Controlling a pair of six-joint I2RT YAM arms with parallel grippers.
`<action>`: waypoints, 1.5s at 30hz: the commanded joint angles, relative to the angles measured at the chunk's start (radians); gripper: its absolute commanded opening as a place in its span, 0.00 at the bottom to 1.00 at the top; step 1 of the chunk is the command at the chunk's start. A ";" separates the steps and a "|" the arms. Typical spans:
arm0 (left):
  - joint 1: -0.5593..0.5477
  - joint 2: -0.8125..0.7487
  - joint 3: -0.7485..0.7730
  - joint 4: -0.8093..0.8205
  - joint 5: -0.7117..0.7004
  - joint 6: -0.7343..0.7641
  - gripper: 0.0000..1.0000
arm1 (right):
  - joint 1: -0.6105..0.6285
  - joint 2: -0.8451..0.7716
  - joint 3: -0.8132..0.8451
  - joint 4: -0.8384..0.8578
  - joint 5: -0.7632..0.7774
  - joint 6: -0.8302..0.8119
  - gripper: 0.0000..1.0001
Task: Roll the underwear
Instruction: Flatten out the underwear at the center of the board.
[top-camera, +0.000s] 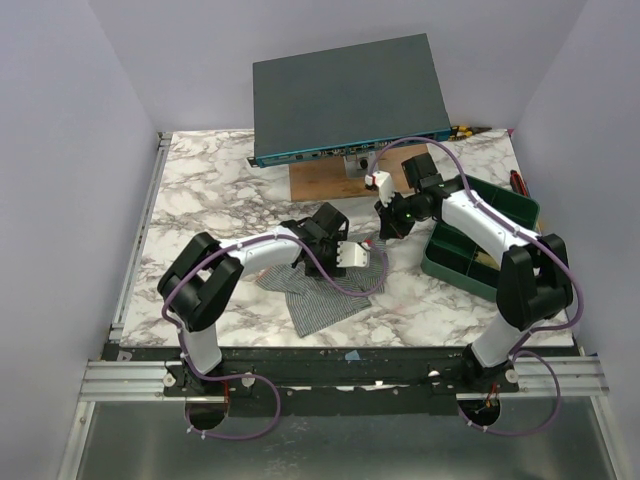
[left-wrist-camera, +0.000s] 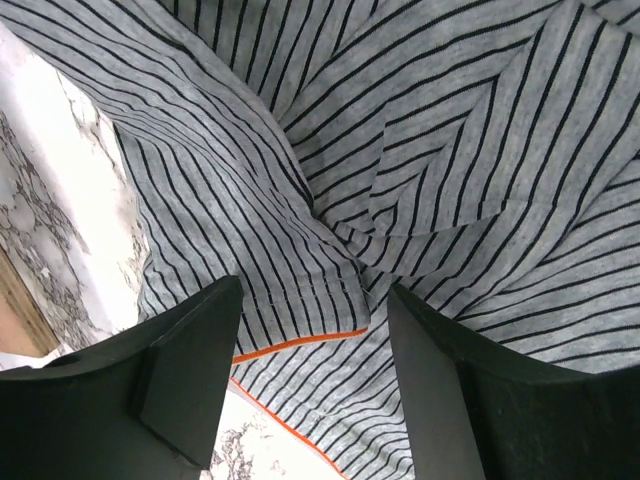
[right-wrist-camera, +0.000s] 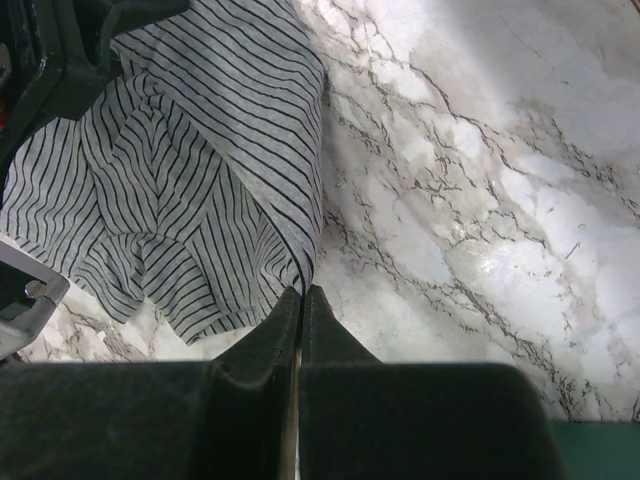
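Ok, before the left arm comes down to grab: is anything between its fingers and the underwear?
Nothing visible does. The left gripper hangs open right over the striped underwear, bare fabric filling the gap between its fingers. The right gripper is shut at the cloth's edge, apparently pinching it, off to one side.

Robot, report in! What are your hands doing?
Left gripper open over the underwear. Right gripper shut, pinching its edge. Not rolled yet. Nothing blocking.

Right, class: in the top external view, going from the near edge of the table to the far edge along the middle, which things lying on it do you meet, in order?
striped underwear → wooden board → dark grey flat box
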 joint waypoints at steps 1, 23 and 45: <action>-0.007 0.018 -0.020 0.035 -0.029 0.007 0.62 | 0.002 0.022 0.015 -0.022 0.025 -0.001 0.01; 0.046 0.008 0.085 -0.095 0.037 -0.003 0.61 | 0.002 0.028 -0.028 -0.005 0.024 -0.002 0.01; 0.046 0.050 0.077 -0.068 0.035 -0.001 0.39 | 0.002 0.035 -0.030 -0.007 0.027 0.000 0.01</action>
